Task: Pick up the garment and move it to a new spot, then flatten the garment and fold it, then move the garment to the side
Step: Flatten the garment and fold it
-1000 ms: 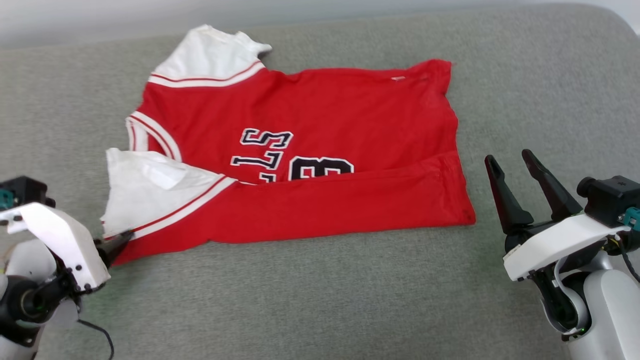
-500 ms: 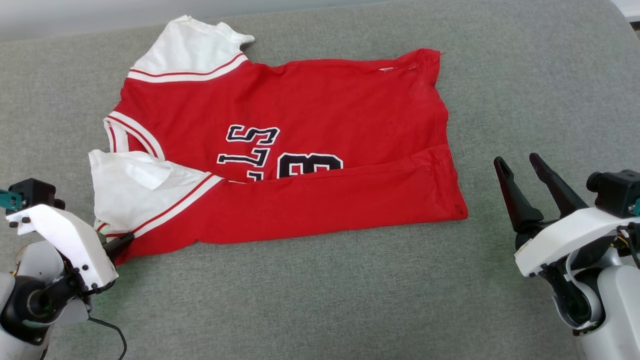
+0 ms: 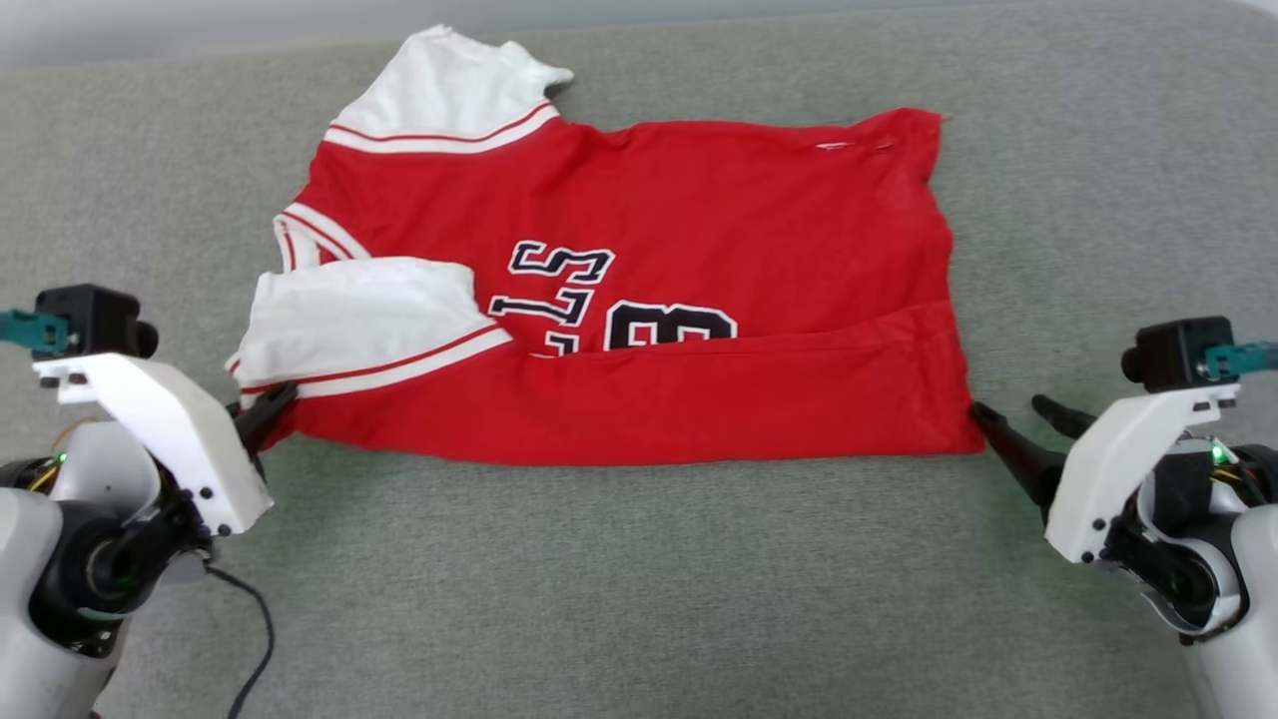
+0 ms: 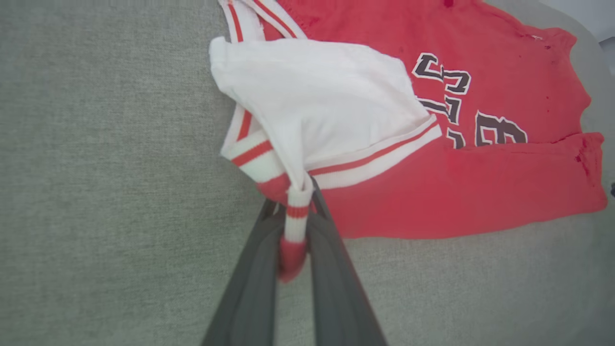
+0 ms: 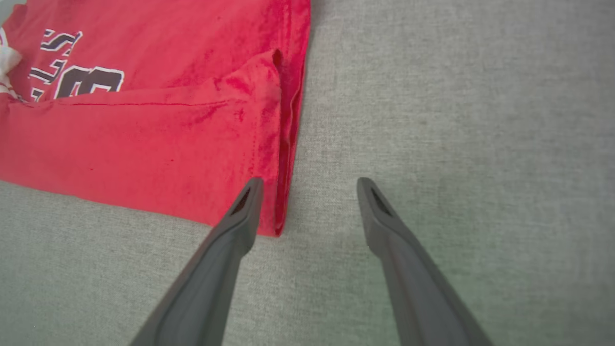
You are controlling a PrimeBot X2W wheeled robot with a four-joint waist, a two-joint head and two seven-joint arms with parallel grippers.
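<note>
- The shirt (image 3: 639, 300) lies front up in the upper middle of the head view. Its near edge is folded up over the lower part of the black letters (image 3: 559, 290).
- One white sleeve (image 3: 369, 320) lies folded across the chest at the shirt's left end.
- My left gripper (image 4: 293, 211) is clamped tight on the striped trim (image 4: 254, 154) of that sleeve, at the left of the head view.
- My right gripper (image 5: 310, 185) is spread wide at the shirt's lower right corner. One finger is over the red hem and the other over the grey cloth surface (image 3: 639, 599).

The red jersey T-shirt with white sleeves (image 3: 699, 210) bears black letters "LS" (image 3: 554, 285) and number 3 (image 3: 669, 328), partly under a fold.
</note>
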